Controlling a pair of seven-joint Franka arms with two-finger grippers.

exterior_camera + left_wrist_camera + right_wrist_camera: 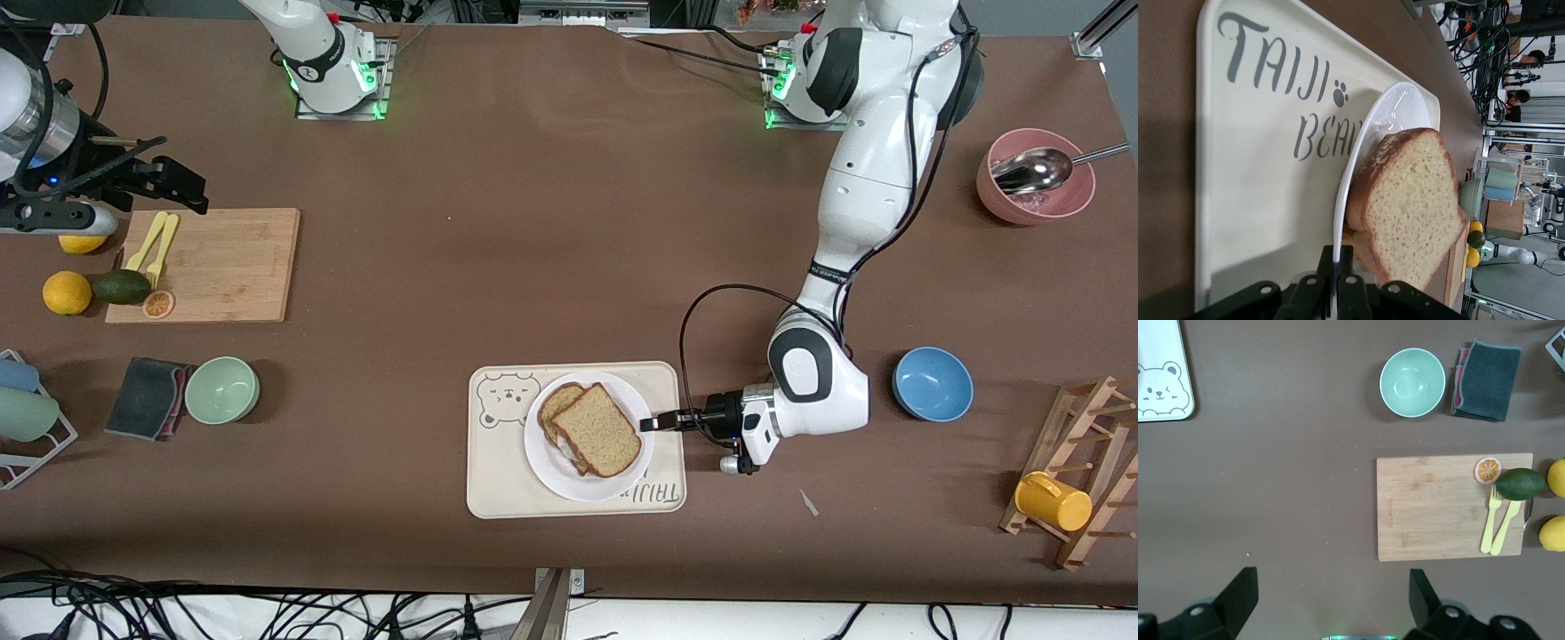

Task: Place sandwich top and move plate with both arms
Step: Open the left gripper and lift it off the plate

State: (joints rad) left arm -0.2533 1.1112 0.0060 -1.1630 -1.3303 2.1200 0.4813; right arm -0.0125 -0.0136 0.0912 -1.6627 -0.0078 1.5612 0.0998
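Our left gripper (647, 422) pinches the plate (556, 476) rim.
The top (597, 429) lies on the sandwich, plate on the tray (487, 471); our right gripper (1331, 600) waits wide open, empty, above the board (236, 265).

A robotics lab: two white arms (867, 169) bolted to a brown counter (551, 222), loose cables (133, 613) at its edge, metal racks (1521, 107) nearby.

Count, brown table:
- bowls: three: pale green bowl (222, 389), blue bowl (933, 383), pink bowl (1035, 176)
- bread slices on round white plate (556, 469): two
- round yellow citrus fruits: two
- yellow plastic utensils on wooden board (236, 265): two
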